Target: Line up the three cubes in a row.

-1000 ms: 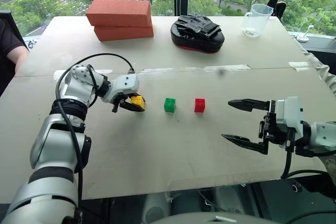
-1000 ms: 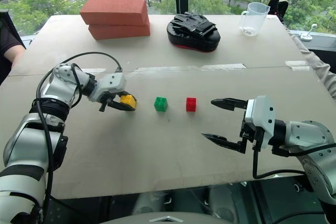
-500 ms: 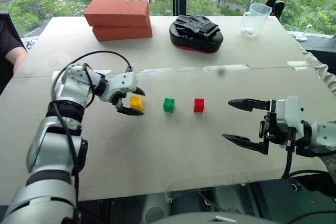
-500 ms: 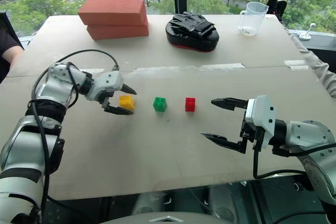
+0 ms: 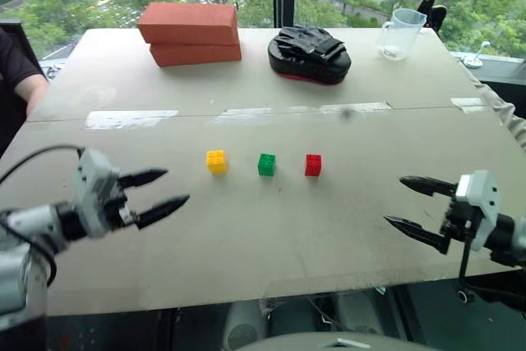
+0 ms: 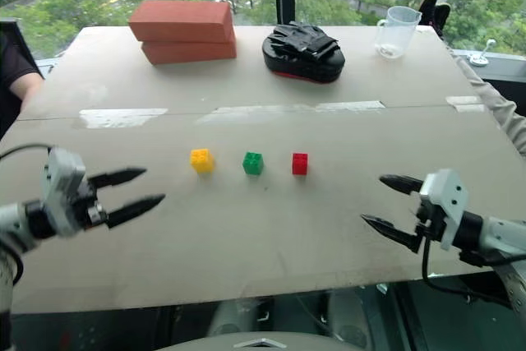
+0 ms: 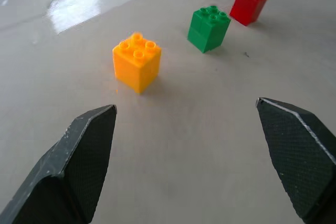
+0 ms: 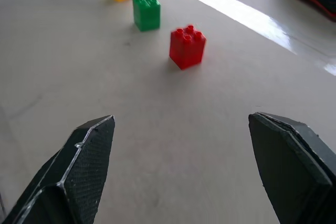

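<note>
Three small studded cubes stand in a straight row across the middle of the table: yellow cube [image 5: 216,160] on the left, green cube [image 5: 266,164] in the centre, red cube [image 5: 313,164] on the right, with even gaps between them. My left gripper [image 5: 163,190] hangs open near the table's front left, well clear of the yellow cube [image 7: 136,61]. Over at the front right, my right gripper [image 5: 403,203] is open too, apart from the red cube [image 8: 187,46]. Neither holds anything.
Two stacked red-orange bricks [image 5: 191,32] lie at the back left, a black padded mitt [image 5: 310,53] at the back centre, a clear measuring cup [image 5: 400,32] at the back right. A person's arm [image 5: 20,80] shows at the far left edge. Tape strips [image 5: 131,118] cross the table.
My left gripper let go of the yellow cube, opened and pulled back toward the front left. The right gripper drew away to the right and lower. The cubes stayed put.
</note>
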Tool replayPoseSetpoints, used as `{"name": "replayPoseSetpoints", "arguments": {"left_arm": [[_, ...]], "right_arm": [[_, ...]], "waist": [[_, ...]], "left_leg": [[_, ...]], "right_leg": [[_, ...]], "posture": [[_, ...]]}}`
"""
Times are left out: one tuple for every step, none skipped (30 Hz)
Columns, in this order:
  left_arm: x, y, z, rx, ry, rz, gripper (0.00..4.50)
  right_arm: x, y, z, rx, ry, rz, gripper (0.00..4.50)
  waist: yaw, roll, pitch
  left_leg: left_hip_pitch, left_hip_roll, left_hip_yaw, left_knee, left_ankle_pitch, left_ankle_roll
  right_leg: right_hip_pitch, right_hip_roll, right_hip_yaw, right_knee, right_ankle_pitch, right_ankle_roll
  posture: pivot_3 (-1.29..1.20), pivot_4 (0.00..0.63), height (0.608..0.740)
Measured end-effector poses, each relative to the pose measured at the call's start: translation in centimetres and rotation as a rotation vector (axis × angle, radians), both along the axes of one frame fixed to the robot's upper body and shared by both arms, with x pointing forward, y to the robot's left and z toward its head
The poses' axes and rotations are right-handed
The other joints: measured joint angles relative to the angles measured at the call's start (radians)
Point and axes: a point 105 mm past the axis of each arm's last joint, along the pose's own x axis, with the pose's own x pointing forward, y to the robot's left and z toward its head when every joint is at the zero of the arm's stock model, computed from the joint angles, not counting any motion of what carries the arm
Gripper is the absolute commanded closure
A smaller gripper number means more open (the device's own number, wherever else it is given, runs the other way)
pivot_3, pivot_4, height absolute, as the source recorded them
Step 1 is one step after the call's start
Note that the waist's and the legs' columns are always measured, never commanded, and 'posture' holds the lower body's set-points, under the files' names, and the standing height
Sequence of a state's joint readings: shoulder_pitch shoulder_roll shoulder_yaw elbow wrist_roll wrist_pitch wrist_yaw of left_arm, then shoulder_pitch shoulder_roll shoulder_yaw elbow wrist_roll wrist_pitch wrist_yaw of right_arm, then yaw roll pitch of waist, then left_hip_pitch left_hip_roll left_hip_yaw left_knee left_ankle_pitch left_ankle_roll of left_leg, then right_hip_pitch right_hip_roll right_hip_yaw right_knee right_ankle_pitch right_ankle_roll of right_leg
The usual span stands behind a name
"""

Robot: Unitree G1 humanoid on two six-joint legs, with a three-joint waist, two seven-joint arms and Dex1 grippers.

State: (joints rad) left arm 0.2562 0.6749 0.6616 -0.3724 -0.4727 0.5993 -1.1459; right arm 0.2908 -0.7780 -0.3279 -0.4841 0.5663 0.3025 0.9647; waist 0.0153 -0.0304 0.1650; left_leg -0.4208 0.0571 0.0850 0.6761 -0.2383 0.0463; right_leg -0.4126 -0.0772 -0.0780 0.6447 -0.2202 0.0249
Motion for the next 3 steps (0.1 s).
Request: {"name": "replayPoseSetpoints", "arguments": {"left_arm": [[-1.2, 0.4, -1.2, -0.009, 0.039, 0.056, 0.12], [-2.2, 0.7, -2.1, -0.019, 0.068, 0.100, 0.12], [-3.0, 0.8, -2.6, -0.025, 0.088, 0.135, 0.12]], "right_arm": [[-0.2, -0.8, -0.6, -0.009, 0.023, -0.025, 0.30], [-0.4, -1.4, -0.9, -0.018, 0.035, -0.046, 0.30], [-0.6, -2.0, -1.2, -0.027, 0.039, -0.058, 0.30]], "waist": [[0.001, 0.000, 0.000], [0.002, 0.000, 0.000], [0.002, 0.000, 0.000]], "left_leg": [[0.001, 0.000, 0.000, -0.001, -0.002, -0.004], [0.002, 0.000, -0.001, -0.001, -0.003, -0.005], [0.003, 0.000, -0.001, -0.001, -0.003, -0.005]], "right_leg": [[0.001, -0.001, 0.000, 0.000, 0.000, 0.000], [0.001, -0.001, -0.001, 0.000, 0.000, 0.000], [0.002, -0.001, -0.001, 0.000, 0.000, 0.000]], "posture": [[0.00, 0.150, 0.740], [0.00, 0.150, 0.740], [0.00, 0.150, 0.740]]}}
